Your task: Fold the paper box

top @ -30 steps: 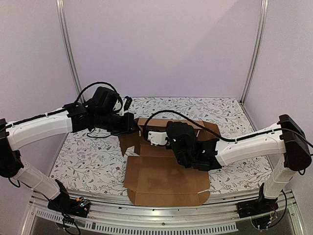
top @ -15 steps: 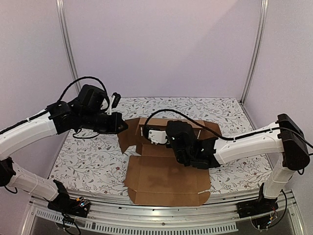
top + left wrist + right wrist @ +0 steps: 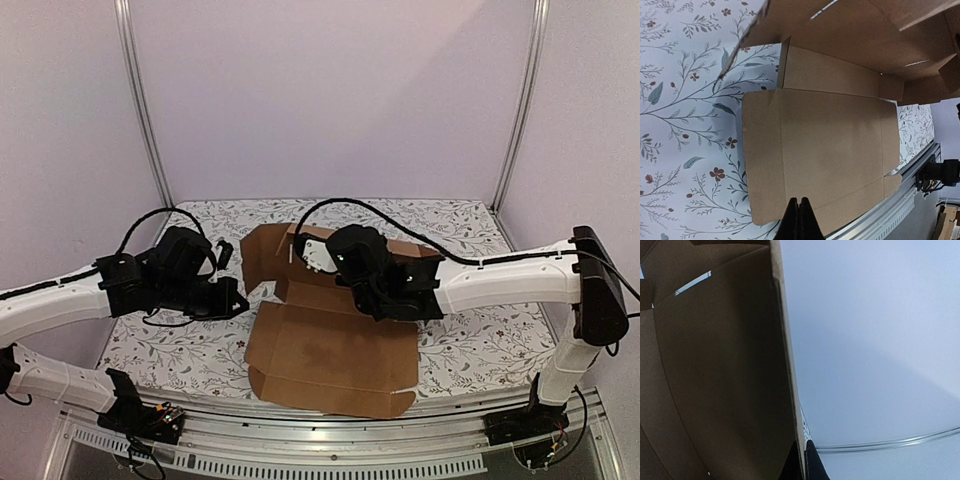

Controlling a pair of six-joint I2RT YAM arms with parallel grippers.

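Observation:
The paper box (image 3: pixel 330 350) is a brown die-cut sheet; its wide front panel lies flat on the table. Its back panel (image 3: pixel 265 252) stands raised and tilted. My right gripper (image 3: pixel 298 255) is shut on that raised panel's upper edge. In the right wrist view the thin cardboard edge (image 3: pixel 790 390) runs down between the black fingertips of the right gripper (image 3: pixel 804 452). My left gripper (image 3: pixel 240 298) hangs shut and holds nothing, just left of the sheet. From the left wrist, the left gripper (image 3: pixel 799 202) points over the flat panel (image 3: pixel 825 150), apart from it.
A floral cloth (image 3: pixel 170 340) covers the table. The metal front rail (image 3: pixel 330 440) runs just beyond the sheet's near flap. Purple walls and two upright posts (image 3: pixel 145 110) close the back. A black cable (image 3: pixel 340 205) arcs over the right wrist.
My left arm has swung down and back to the near left, away from the box. The right gripper still holds the back panel raised, and the sheet has turned slightly.

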